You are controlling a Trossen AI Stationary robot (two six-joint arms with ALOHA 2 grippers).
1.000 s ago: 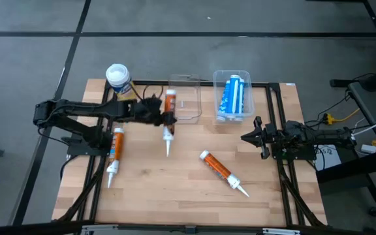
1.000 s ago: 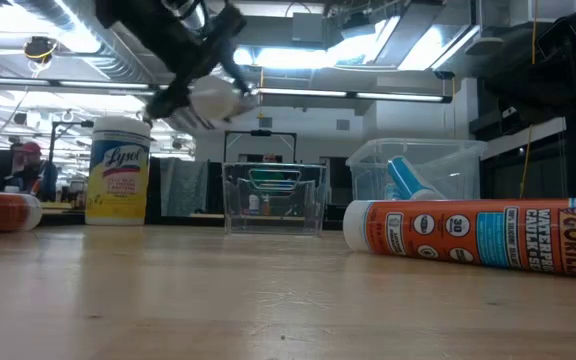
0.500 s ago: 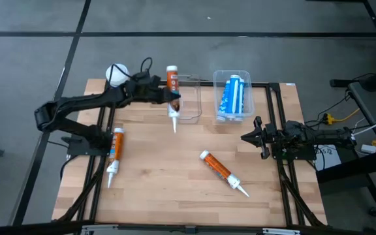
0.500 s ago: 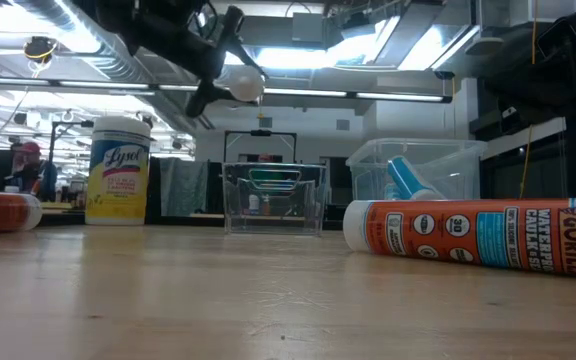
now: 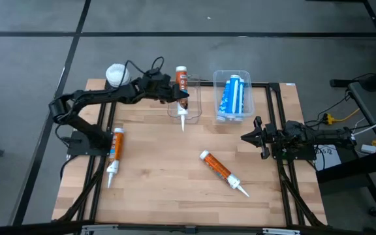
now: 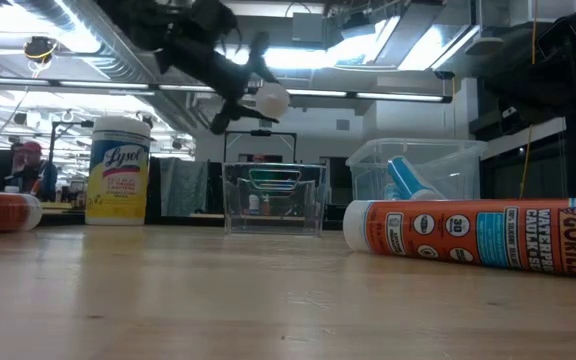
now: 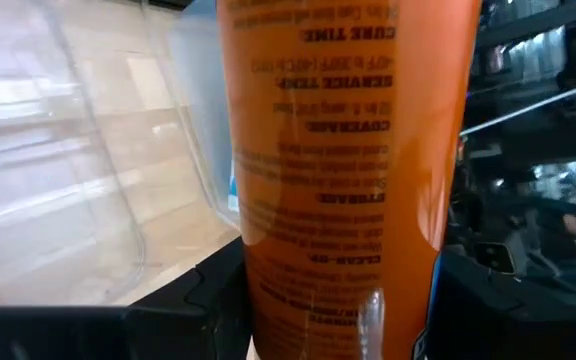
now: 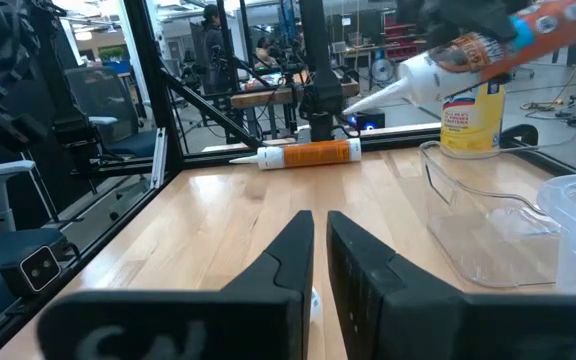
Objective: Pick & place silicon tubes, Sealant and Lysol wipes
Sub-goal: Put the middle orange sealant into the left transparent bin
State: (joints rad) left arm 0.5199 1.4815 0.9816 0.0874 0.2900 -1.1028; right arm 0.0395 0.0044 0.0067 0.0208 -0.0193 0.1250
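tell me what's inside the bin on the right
Blue and white tubes lie in the right bin, side by side. What is under them is covered.

We note two dark, slender jointed arms. Left arm (image 5: 103, 98): matte black links, a thin black cable looping above its wrist. Right arm (image 5: 305, 138): black, blocky links, with cables at its base.

**Room around my left hand**

My left hand (image 5: 173, 93) hangs over an empty clear bin (image 5: 191, 111). The Lysol wipes (image 5: 116, 74) stand to the left of it, a filled bin (image 5: 243, 77) to the right. Open surface (image 5: 162, 176) lies nearer me, around two tubes (image 5: 222, 173).
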